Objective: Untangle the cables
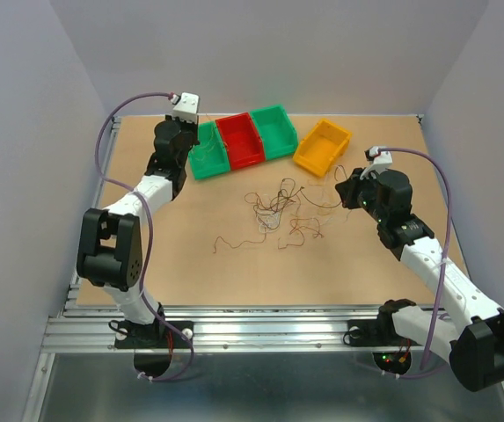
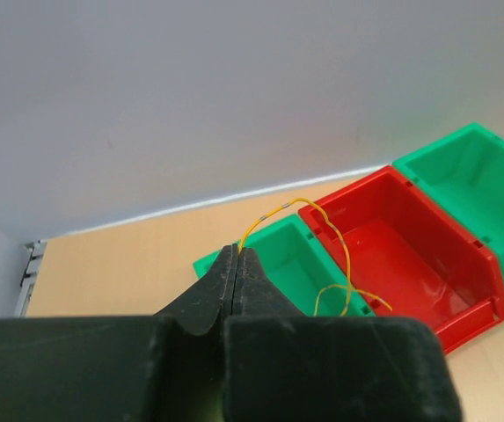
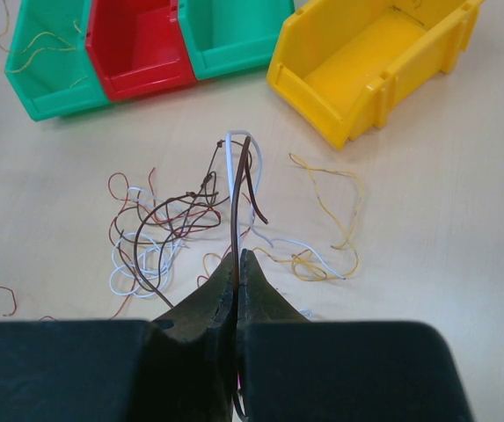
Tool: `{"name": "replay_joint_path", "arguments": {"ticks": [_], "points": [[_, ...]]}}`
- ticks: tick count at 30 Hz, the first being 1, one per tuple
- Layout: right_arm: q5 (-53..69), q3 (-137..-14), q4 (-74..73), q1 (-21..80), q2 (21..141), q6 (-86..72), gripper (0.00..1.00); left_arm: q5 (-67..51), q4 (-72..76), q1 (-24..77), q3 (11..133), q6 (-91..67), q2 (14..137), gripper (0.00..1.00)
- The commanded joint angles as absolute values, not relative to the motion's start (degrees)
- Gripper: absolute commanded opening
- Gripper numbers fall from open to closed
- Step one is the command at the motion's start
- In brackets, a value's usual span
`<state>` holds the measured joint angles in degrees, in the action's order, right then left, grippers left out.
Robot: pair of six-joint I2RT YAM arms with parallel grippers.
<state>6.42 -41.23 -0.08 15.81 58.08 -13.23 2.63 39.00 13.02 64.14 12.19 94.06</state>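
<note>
The cables [image 1: 278,209] lay in a loose tangle mid-desk, just near of the bin row, with stray strands trailing to the near left. They looked hair-thin, almost weightless and floppy, with a bit of spring in the loops. They would likely snag on each other and slip from a weak pinch. Best taken at a free end or outer loop and drawn slowly away from the knot.

The left end effector [image 2: 237,251] was clenched on a yellow wire [image 2: 338,246] over the far-left green bin [image 2: 297,264], the tail draping across toward the red bin [image 2: 401,255]. The right end effector [image 3: 237,257] was clenched on a brown wire [image 3: 236,207] rising from the tangle. A white wire [image 3: 226,163] looped close beside it; couldn't tell if that one was pinched too.

The desk [image 1: 190,264] was a flat tan board, smooth and probably low in friction. The yellow bin [image 1: 322,147] sat at the right end of the row. Plain pale walls [image 1: 23,132] closed in three sides, and there was open board left and right of the tangle.
</note>
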Motion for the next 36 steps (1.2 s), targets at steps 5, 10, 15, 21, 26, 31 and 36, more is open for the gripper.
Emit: {"name": "replay_joint_path", "arguments": {"ticks": [5,10,15,21,26,31,36], "points": [[6.94,-40.78,0.97,15.82,57.92,-12.22,0.02,5.89,35.52,13.27,72.15,14.94,102.56,0.00],[6.86,-40.87,0.97,15.82,58.10,-12.13,0.02,7.38,31.56,13.54,76.46,15.82,107.04,0.00],[6.86,-41.04,0.97,15.82,58.36,-12.13,0.02,8.17,26.20,14.24,80.24,14.86,109.86,0.00],[7.12,-41.13,0.97,15.82,58.62,-12.30,0.02,12.12,17.58,14.59,89.29,10.20,116.97,0.00],[6.77,-40.96,0.88,15.82,58.27,-12.22,0.02,22.57,16.61,15.47,91.67,9.14,118.57,0.00],[6.77,-40.69,0.97,15.82,57.92,-12.04,0.02,31.71,15.91,17.48,92.11,10.81,118.39,0.00],[6.77,-40.69,0.88,15.82,57.92,-11.95,0.02,35.06,12.14,18.80,95.09,9.23,120.32,0.00]]}}
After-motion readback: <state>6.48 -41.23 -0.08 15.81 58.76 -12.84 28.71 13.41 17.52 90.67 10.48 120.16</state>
